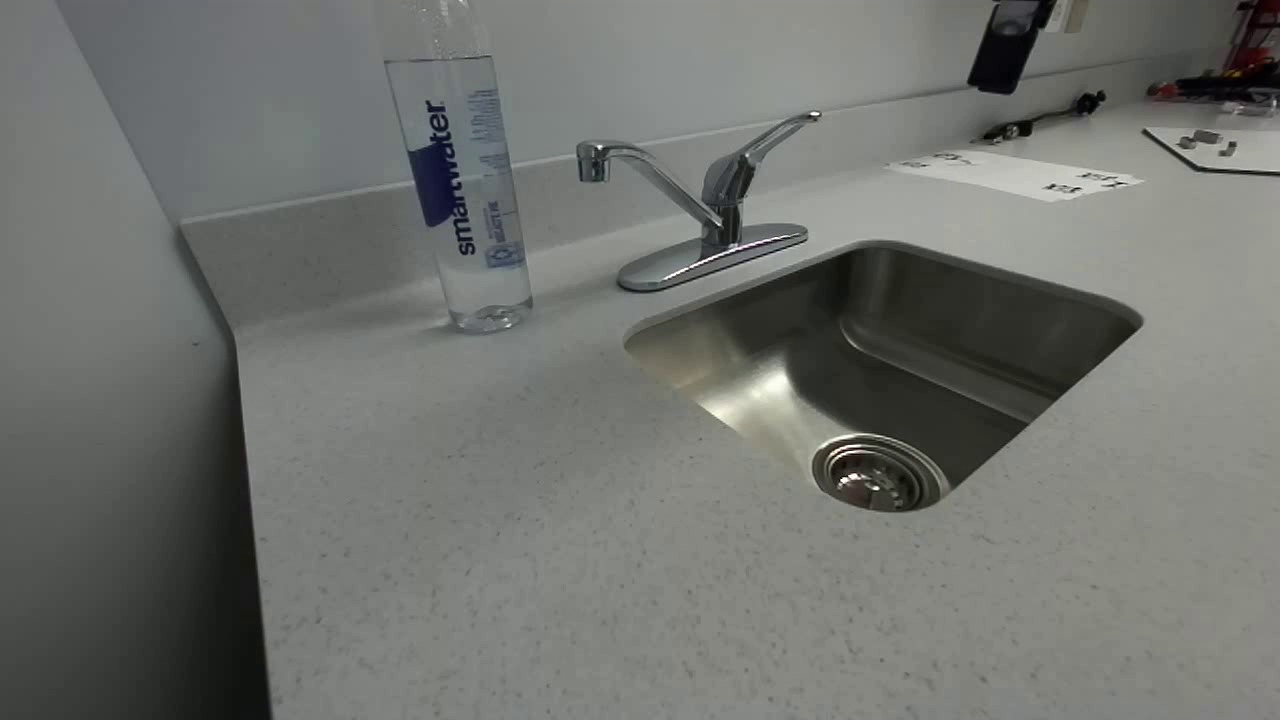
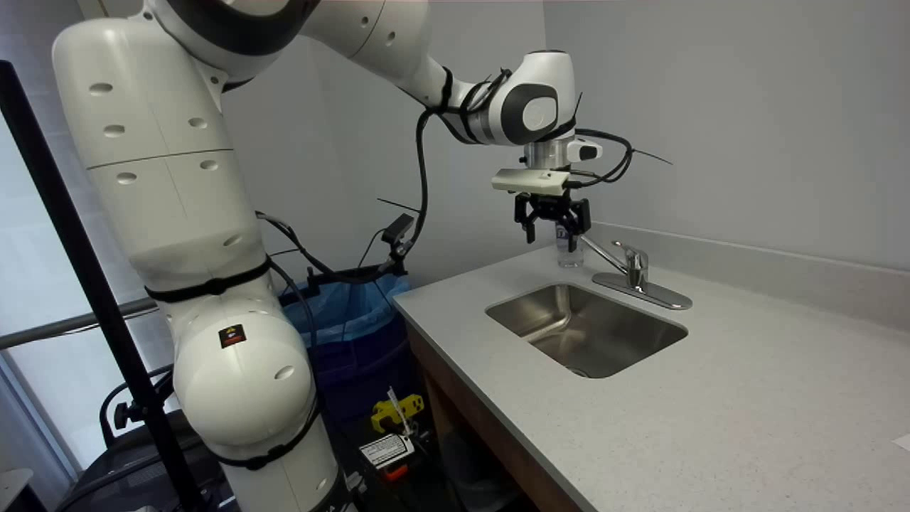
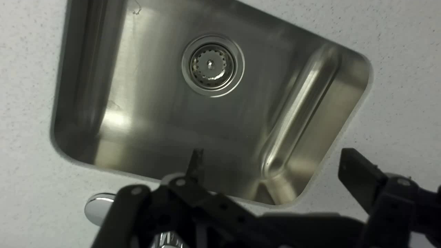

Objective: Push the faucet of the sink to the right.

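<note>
The chrome faucet stands on its oval base plate behind the sink, in both exterior views. Its spout points left, toward the bottle. In the wrist view only the faucet's base end and a bit of its body show; my gripper hides the rest. The stainless sink lies in front of it. My gripper is open and empty, high above the far left end of the sink. In the wrist view its fingers are wide apart, with nothing between them.
A tall clear water bottle stands on the counter left of the faucet. A wall rises behind the backsplash. A white sheet lies farther along the counter. A black part hangs at the top edge, unclear what.
</note>
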Controlling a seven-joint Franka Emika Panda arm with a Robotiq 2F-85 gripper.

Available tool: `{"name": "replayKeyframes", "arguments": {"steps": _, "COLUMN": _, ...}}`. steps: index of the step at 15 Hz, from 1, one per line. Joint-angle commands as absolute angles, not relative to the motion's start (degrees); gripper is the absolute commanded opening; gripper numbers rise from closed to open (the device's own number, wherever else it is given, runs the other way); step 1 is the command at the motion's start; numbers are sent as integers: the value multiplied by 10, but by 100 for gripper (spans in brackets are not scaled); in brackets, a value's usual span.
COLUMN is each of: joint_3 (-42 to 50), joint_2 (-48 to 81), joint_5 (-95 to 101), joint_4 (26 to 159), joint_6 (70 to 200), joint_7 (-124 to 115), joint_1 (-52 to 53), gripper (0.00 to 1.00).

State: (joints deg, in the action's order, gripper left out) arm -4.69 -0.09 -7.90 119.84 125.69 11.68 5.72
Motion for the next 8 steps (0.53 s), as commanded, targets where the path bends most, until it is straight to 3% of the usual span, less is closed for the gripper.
{"name": "replayKeyframes", "arguments": {"steps": 1, "joint_3": -50, "joint_2": 5, "joint_5": -75, "joint_4": 1192, "joint_6": 1259, "joint_7": 116, "joint_1": 55, "gripper": 100}}
{"name": "replayKeyframes", "arguments": {"steps": 8, "joint_3": -50, "joint_2": 12, "joint_5": -71, "joint_4": 1183, "joint_6": 1259, "joint_7": 116, "joint_1": 55, "gripper": 100}}
